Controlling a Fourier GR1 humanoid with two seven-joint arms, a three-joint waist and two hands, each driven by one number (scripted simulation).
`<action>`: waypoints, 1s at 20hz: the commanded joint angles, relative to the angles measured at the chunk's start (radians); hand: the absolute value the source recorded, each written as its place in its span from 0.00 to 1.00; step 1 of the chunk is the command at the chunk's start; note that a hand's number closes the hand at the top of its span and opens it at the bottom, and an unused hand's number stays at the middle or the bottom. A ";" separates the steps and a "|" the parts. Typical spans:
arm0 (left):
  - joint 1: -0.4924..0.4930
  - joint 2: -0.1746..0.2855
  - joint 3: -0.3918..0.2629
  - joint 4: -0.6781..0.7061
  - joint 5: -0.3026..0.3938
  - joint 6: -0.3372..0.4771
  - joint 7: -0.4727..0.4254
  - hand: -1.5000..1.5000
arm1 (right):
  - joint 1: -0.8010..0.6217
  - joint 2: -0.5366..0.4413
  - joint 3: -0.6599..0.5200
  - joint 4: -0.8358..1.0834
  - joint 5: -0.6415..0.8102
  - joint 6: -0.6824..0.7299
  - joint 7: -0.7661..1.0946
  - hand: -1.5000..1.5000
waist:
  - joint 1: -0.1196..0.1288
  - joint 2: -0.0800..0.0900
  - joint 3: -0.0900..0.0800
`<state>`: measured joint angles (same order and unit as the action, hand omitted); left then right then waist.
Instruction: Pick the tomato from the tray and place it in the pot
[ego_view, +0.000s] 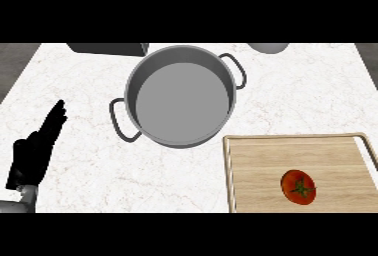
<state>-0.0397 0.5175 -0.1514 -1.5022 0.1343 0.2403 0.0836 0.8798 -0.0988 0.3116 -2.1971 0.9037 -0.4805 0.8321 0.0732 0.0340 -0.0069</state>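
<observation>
A red tomato (298, 187) with a green stem lies on the wooden tray (258, 160) at the lower right of the head view. The grey pot (179, 97) with two loop handles stands in the middle of the counter, just up and left of the tray, with nothing inside. My left hand (35, 150) rests at the left edge, black fingers straight and pointing up, far from both tomato and pot. My right hand does not show.
A dark grey box-like object (108, 48) sits at the counter's back edge, left of the pot. A pale rounded object (267, 47) shows at the back right. White marble counter (310, 95) surrounds the pot and tray.
</observation>
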 joint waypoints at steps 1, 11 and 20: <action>-0.002 -0.001 0.001 0.003 -0.001 -0.008 0.010 0.50 | -0.176 0.037 0.008 -0.059 0.103 0.216 0.247 0.00 | 0.005 -0.007 0.002; 0.050 -0.013 0.047 0.038 0.017 -0.028 -0.025 0.50 | -0.638 0.098 -0.064 0.065 0.164 0.564 0.573 0.00 | -0.041 -0.026 0.005; 0.039 -0.042 0.047 0.002 -0.036 0.024 0.024 0.50 | -0.792 0.099 -0.167 0.273 0.065 0.573 0.554 0.00 | -0.066 -0.033 0.007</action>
<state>0.0025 0.4899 -0.1099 -1.4878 0.1167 0.2398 0.0856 0.1524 -0.0021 0.1852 -1.9588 1.0015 0.0180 1.2101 0.0217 0.0046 -0.0008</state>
